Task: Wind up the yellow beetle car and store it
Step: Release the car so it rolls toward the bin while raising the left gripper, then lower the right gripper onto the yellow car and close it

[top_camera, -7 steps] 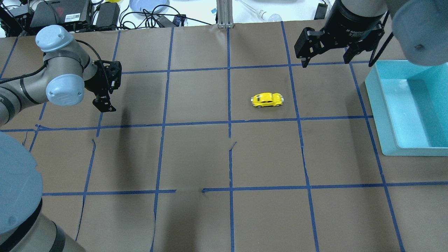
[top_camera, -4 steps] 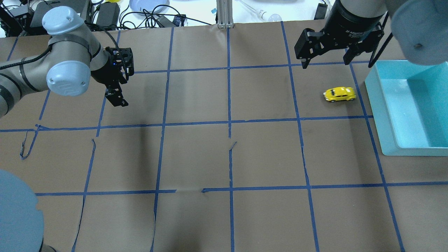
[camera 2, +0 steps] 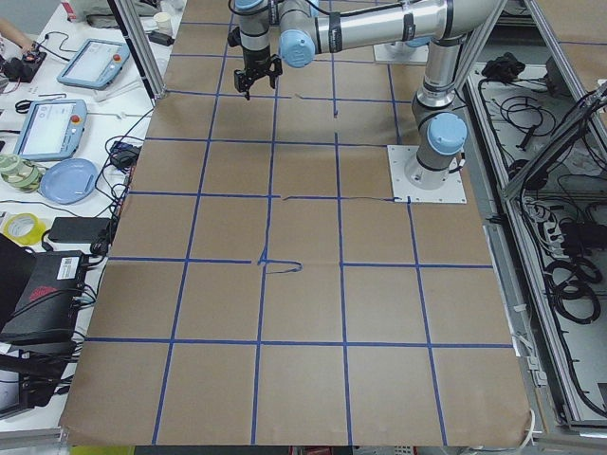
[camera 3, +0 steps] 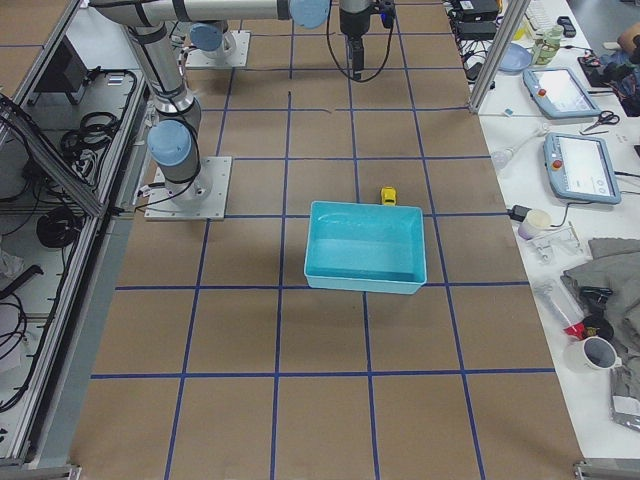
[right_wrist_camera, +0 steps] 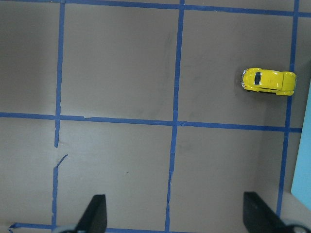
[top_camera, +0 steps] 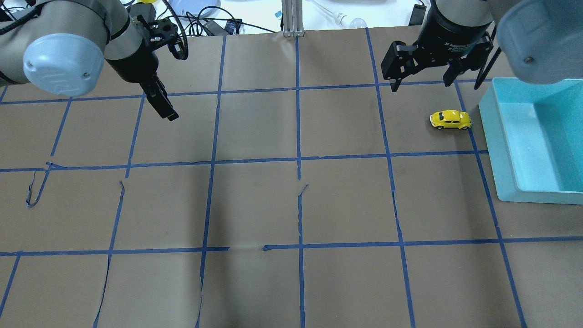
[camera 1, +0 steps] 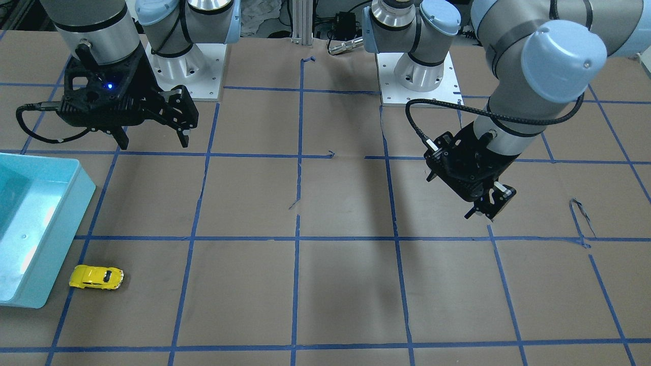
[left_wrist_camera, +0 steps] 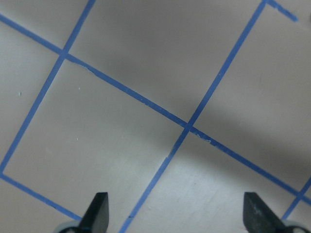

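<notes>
Right gripper [top_camera: 421, 84] hangs above the table with its two black fingers spread wide and nothing between them. In the right wrist view the bright yellow beetle-shaped toy car [right_wrist_camera: 268, 81] lies up and to the right, outside the gap between the fingertips [right_wrist_camera: 97, 213].

The car [top_camera: 451, 120] stands on its wheels on the brown paper table cover with its blue tape grid [top_camera: 255, 205]. It is a little farther from the robot than the right gripper. Its length points at the side wall of the light turquoise plastic bin [top_camera: 494, 136]. It sits just beside that wall, outside the bin, and a thin strip of paper shows between them in the overhead view. The front-facing view shows the same car [camera 1: 96, 277] next to the bin's [camera 1: 66, 213] corner.

Far across the table, the left gripper [left_wrist_camera: 177, 213] is held in the air, with its fingers apart and empty, and only paper and tape lines lie under it. It is well apart from the car.
</notes>
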Tool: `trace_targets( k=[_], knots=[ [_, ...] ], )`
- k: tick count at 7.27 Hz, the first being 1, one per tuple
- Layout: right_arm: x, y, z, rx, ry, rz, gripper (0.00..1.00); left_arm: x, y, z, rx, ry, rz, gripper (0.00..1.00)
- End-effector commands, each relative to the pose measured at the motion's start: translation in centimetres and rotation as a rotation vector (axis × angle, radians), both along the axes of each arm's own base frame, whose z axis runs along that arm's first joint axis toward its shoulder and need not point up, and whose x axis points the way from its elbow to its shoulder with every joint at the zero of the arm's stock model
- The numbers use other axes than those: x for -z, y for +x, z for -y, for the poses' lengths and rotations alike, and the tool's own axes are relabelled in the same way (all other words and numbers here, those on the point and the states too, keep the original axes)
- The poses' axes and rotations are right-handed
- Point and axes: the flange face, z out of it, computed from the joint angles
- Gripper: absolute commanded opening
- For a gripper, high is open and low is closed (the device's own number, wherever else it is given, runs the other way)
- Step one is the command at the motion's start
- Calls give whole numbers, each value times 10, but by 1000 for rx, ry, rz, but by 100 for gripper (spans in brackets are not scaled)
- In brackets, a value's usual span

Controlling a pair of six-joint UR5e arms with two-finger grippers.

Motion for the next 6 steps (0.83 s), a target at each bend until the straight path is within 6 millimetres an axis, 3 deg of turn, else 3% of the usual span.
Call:
trace_targets(
  k=[1, 2, 3, 5, 6],
  knots=[
    [28, -26, 31, -300, 22, -41, 100, -27, -2, -23, -376, 12, 3, 98],
    [43, -47, 44, -461, 42, -65, 100, -39, -5, -32, -599, -2, -8, 100],
    [73, -71, 64, -637, 79, -65, 100, -49, -21, -45, -738, -15, -19, 100],
    [132, -118, 103, -925, 104, -71, 100, -58, -55, -63, -797, -56, 40, 100],
    [166, -136, 121, -1077, 105, -79, 100, -59, -59, -65, -792, -58, 36, 100]
  ],
)
